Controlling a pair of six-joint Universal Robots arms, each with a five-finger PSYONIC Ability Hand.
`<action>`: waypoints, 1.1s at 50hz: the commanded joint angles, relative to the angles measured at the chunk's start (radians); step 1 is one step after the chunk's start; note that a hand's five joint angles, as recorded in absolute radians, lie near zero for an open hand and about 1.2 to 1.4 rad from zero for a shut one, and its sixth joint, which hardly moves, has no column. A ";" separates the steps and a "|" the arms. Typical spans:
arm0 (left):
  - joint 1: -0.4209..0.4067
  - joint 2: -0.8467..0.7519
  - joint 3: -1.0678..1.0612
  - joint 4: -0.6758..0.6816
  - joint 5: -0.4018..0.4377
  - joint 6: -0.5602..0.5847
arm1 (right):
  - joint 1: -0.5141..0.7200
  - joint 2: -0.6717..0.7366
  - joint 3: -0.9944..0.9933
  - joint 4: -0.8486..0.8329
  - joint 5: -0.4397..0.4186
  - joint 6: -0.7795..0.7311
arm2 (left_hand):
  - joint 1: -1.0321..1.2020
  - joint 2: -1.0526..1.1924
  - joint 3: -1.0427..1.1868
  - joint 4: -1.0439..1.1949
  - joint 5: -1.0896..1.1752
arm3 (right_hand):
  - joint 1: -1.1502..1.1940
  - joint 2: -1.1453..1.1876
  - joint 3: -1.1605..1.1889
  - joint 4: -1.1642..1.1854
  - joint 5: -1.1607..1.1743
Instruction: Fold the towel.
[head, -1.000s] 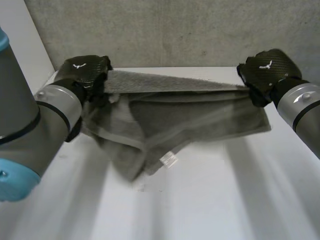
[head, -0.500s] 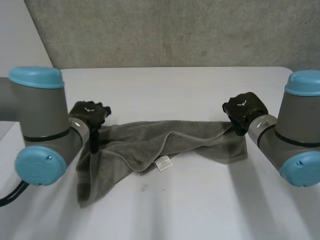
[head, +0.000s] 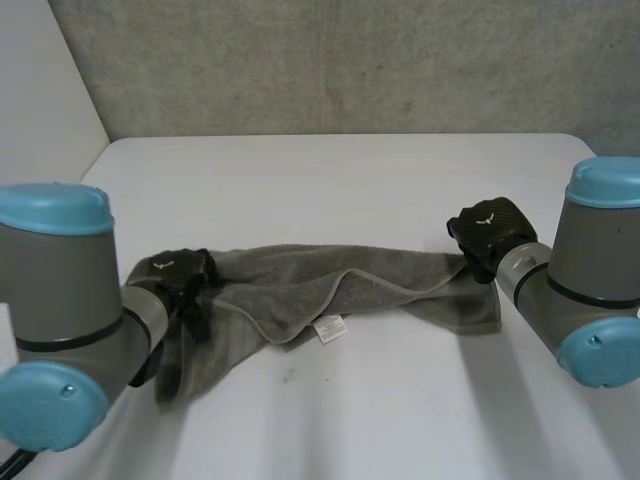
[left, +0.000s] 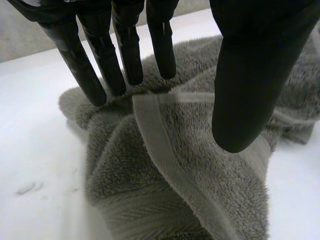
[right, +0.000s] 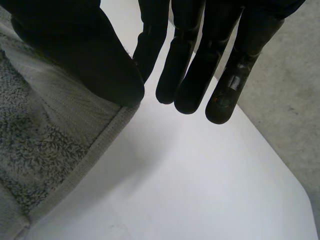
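**Towel down but bunched: take true corners before folding**

The towel (head: 340, 285) lies as a rumpled strip across the middle of the head view on the white desk (head: 330, 180), with its white label (head: 329, 327) showing at the lower edge near centre.

The left hand (head: 180, 275) is at the towel's left end, where a flap trails toward the lower left. In its wrist view the fingers (left: 125, 50) are straight and well apart from the thumb (left: 250, 75), with the fingertips at a hemmed edge, clasping nothing.

The right hand (head: 487, 230) is at the right end. Its fingers are straight over bare desk just past the towel's edge, the thumb lies over the corner, and pinches it against the nearest finger.

The step in hand seems to be taking hold to spread the cloth.

- **Grip:** each hand should pinch one layer at the hem, on a real corner rather than a bunch.
- **Left end:** this is the harder side, because layers are doubled there.
- **Pull:** draw both ends apart evenly and low over the desk, so the strip opens flat before any fold.
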 joint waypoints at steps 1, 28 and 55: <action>-0.004 -0.080 0.012 0.108 -0.001 0.014 | 0.003 0.000 0.021 -0.002 -0.001 0.000 | 0.103 0.100 0.100 0.099 0.100 | 0.430 0.220 0.213 0.202 0.224; -0.010 0.024 -0.026 0.126 -0.025 0.021 | -0.002 0.006 0.007 0.001 0.004 -0.015 | 0.822 0.820 0.820 0.819 0.819 | 0.430 0.220 0.213 0.202 0.224; 0.067 0.559 0.124 -0.035 -0.035 0.264 | -0.031 -0.475 -0.234 0.351 -0.041 -0.069 | 0.854 0.852 0.852 0.850 0.851 | 0.430 0.220 0.213 0.202 0.224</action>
